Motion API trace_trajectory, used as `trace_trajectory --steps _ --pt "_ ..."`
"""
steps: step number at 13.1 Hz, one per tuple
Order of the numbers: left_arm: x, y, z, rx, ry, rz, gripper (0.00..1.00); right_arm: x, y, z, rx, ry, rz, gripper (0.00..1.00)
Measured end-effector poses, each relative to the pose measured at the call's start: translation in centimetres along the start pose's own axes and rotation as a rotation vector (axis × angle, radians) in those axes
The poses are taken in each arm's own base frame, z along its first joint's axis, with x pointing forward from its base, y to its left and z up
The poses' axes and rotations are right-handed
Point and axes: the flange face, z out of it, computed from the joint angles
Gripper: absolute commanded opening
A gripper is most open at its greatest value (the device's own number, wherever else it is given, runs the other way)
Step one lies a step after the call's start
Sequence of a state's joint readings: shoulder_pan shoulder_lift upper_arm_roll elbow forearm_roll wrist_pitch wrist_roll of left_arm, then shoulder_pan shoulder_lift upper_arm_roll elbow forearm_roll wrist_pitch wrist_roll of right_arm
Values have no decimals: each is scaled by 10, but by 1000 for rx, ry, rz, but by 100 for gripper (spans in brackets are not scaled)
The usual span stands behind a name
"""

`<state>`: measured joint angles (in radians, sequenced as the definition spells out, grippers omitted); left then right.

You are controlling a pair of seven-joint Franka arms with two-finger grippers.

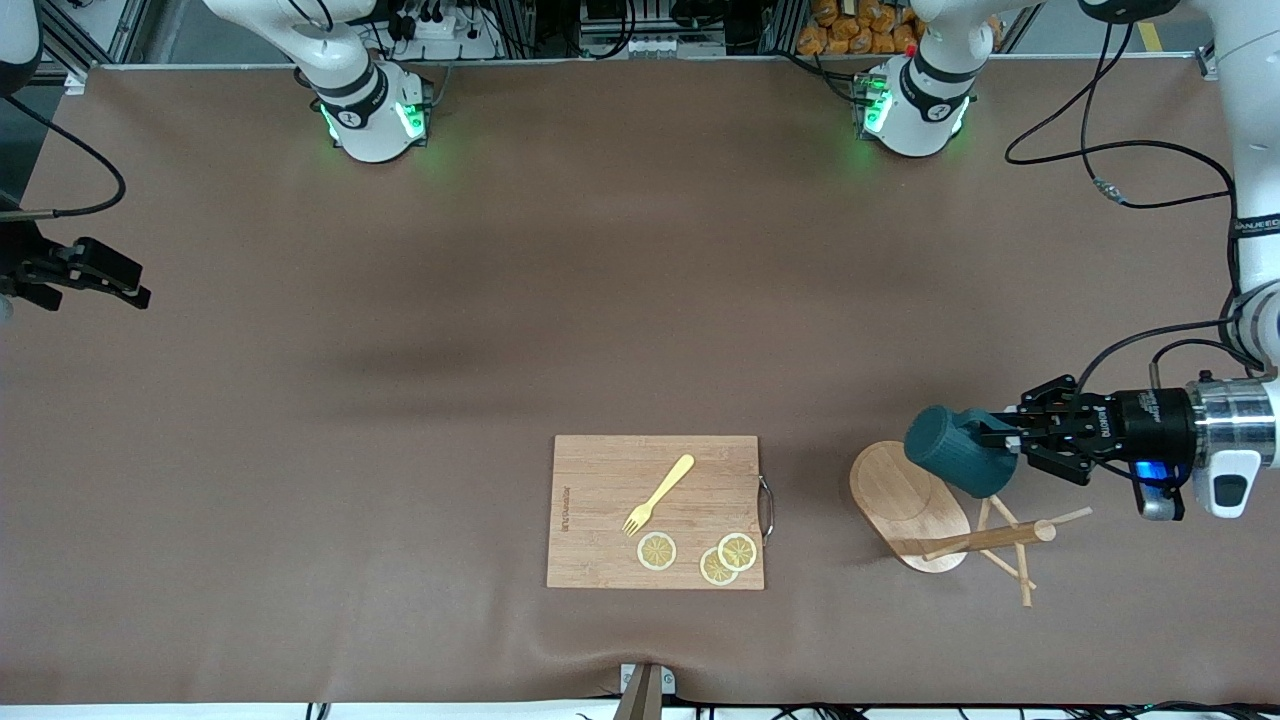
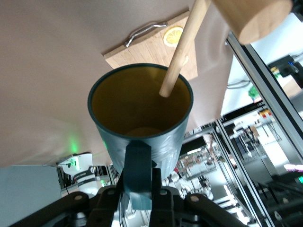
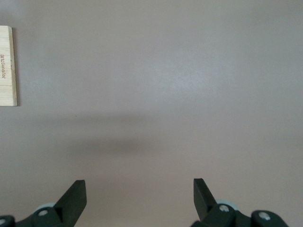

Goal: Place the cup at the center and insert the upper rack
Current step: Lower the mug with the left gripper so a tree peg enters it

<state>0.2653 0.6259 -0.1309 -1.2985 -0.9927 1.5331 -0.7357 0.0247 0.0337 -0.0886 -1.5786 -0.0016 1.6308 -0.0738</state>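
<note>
The right gripper (image 1: 140,293) waits at the right arm's end of the table with its jaws spread wide and nothing between them, the bare brown table (image 1: 400,420) under it. Nearer the middle lies the cutting board (image 1: 655,512), carrying a yellow fork (image 1: 660,494) and lemon slices (image 1: 657,551) — not part of this step. Toward the left arm's end, the upper rack (image 1: 915,505) stands on its oval base, its post and crossing pegs rising beside the cup. The cup (image 1: 957,450) hangs over that base, tipped on its side, and the left gripper (image 1: 1012,440) is clamped on the cup's loop handle (image 2: 137,165). In the left wrist view a peg tip (image 2: 165,90) sits at the cup's mouth — so the cup is just going onto the rack. To do this well, I judge the left arm should slide the cup straight on along the peg's line, then let go so it hangs there, keeping the grip firm until then so the rack is not dragged or toppled.
</note>
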Motion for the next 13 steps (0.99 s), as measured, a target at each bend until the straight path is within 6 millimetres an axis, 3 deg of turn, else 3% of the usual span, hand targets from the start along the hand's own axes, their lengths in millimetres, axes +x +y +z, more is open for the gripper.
trace_trajectory --steps 13 --pt "42 -15 -3 -89 -88 88 0 0 0 2 0 -3 1 100"
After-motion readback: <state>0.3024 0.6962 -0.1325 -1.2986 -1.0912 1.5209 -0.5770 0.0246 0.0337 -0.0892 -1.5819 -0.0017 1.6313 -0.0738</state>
